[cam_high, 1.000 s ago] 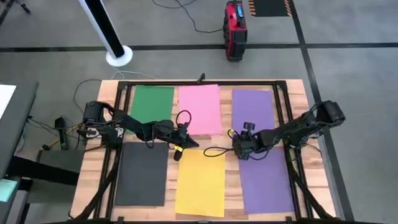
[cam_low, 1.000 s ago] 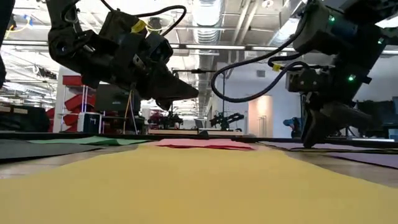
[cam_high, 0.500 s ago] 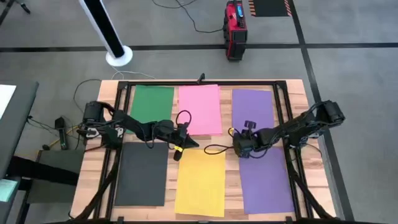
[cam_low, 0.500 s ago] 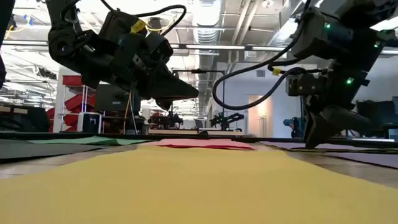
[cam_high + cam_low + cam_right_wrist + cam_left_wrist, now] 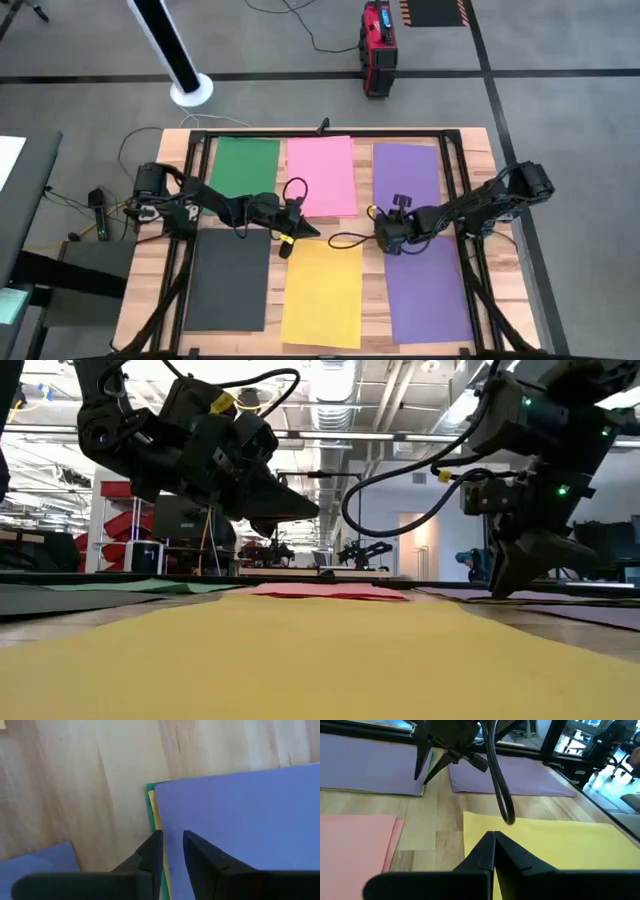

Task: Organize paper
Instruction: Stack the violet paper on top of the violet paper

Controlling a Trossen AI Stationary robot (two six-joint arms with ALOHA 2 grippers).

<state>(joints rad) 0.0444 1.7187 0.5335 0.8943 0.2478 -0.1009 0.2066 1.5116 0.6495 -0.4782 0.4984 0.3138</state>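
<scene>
From my remote station I see a pale wooden tabletop [image 5: 170, 290] inside a black frame [image 5: 330, 133]. At twelve o'clock, a red case [image 5: 377, 45]; at eleven, a white pole base [image 5: 191, 90].

No words, labels, brand names or numbers can be read on anything in these views; whatever markings show are too small to make out.

Two dark, jointed robot arms are seen, each trailed by looping black cables and ended by a tapered two-finger gripper, the left gripper [image 5: 300, 230] and the right gripper [image 5: 388, 246]. Yellow tags are fixed near both wrists, and small green indicator lights are lit on the right arm's housing.
</scene>
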